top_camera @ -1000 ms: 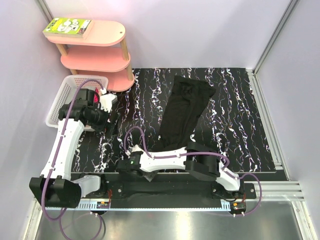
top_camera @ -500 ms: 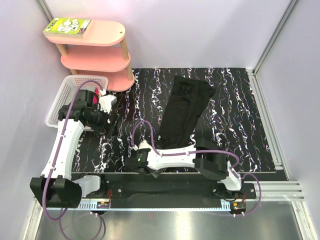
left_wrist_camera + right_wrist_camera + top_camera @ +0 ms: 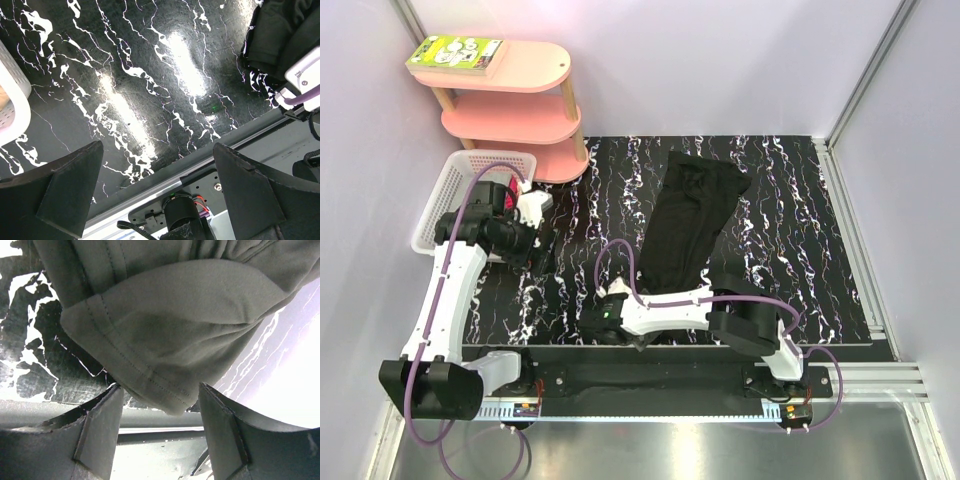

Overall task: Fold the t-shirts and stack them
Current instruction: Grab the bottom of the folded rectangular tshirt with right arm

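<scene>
A black t-shirt lies folded into a long strip on the black marbled table, running from the far middle towards the near edge. Its near hem corner hangs between the fingers of my right gripper, which stands open around it without pinching. In the top view the right gripper sits low at the near edge, by the shirt's near left corner. My left gripper is open and holds nothing, above the table's near left part. Something red shows in the basket.
A white lattice basket stands at the table's left edge, just behind the left arm. A pink three-tier shelf with a green box on top stands at the far left. The metal rail runs along the near edge.
My right gripper has slid rightwards along the near edge to the shirt's near hem corner. The left arm has barely moved.
</scene>
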{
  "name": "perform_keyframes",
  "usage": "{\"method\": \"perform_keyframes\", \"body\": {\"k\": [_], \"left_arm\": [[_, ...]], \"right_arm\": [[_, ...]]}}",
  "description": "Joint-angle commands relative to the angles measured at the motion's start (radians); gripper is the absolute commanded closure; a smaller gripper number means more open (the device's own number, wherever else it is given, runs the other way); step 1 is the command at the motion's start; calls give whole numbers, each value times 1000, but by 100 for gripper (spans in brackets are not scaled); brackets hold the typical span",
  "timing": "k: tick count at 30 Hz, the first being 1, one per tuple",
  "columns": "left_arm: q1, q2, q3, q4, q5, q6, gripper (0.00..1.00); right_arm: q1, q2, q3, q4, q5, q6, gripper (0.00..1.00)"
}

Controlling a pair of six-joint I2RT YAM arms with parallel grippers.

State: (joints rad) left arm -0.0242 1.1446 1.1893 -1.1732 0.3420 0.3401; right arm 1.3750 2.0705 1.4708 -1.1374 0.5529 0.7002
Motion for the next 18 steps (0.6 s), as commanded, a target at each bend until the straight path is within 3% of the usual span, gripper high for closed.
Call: {"method": "perform_keyframes", "body": {"k": [1,12,18], "left_arm": [[6,-32,-5,9,37,-13,2],[6,-17,15,10,43,-15,2],[7,-6,27,10,40,-6,2]], "right_arm": [[-14,-12,11,70,18,1,31],[-33,115,97,134,-22,-48,33],[-70,108,31,191,-73,-39,39]]}}
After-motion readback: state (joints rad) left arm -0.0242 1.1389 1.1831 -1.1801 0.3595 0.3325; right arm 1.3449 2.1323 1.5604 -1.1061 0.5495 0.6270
